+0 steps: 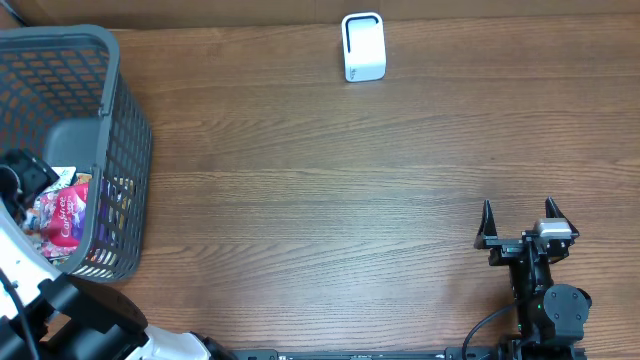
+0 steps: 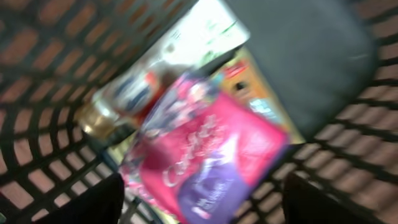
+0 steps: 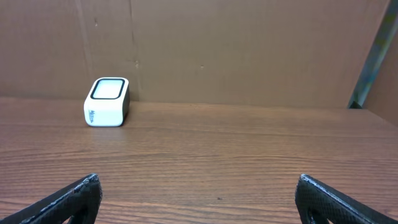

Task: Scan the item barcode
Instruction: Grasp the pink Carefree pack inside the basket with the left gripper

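basket (image 1: pixel 130 130): dark grey mesh one, sits at the left end of the table (image 1: pixel 330 200), and I'm placing everything else off it

left gripper (image 2: pixel 199 208): down inside the basket, pointing at the pile. Its two fingers (image 2: pixel 93 202) are spread wide at the bottom corners of the wrist view, so it's let go, nothing pinched. That view is pretty blurry, so I can't tell if a finger brushes anything

packet (image 1: pixel 62 215): the thing to scan. Pink and purple with white script lettering, lying on top of the pile in the basket, right under the left gripper and between its fingers

other stuff in the basket: a white pack and a yellow-orange box partly under the packet, too smeared to read. Bare grey basket floor shows beyond them

scanner (image 1: pixel 363 46): small white box with a dark-rimmed window, well to the right of the basket, at the far edge of the table by the brown back wall

right gripper (image 1: pixel 522 222): way off to the right of the basket, at the near edge of the table. Fingers wide apart, holding nothing, aimed toward the back wall with the scanner ahead and off to its left
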`<action>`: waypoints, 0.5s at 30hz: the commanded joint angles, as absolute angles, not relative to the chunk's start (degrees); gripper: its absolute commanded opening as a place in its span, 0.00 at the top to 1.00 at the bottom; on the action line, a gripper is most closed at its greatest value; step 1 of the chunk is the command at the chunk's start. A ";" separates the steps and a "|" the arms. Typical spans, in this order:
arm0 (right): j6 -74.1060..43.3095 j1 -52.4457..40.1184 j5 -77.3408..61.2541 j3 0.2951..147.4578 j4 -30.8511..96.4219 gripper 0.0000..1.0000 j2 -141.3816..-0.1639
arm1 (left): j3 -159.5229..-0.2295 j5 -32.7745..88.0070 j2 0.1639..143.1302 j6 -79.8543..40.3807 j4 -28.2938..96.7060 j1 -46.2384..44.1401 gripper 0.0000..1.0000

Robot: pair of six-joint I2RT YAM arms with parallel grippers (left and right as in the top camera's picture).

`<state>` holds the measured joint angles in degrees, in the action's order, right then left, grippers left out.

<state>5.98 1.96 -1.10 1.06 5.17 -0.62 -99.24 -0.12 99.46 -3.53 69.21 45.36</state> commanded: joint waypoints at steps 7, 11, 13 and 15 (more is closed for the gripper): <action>5.80 2.22 -0.95 0.47 4.84 0.00 -0.16 | -83.05 -9.52 101.93 -4.71 57.84 45.45 0.05; 5.80 2.22 -0.95 0.47 4.84 0.00 -0.16 | -78.63 -9.65 101.93 -4.69 51.94 45.52 0.00; 5.80 2.22 -0.95 0.47 4.84 0.00 -0.16 | -77.25 -9.63 101.93 -4.69 49.84 45.69 0.00; 5.82 2.22 -0.95 0.47 4.84 0.00 -0.16 | -76.27 -9.61 101.93 -4.67 48.34 45.76 0.00</action>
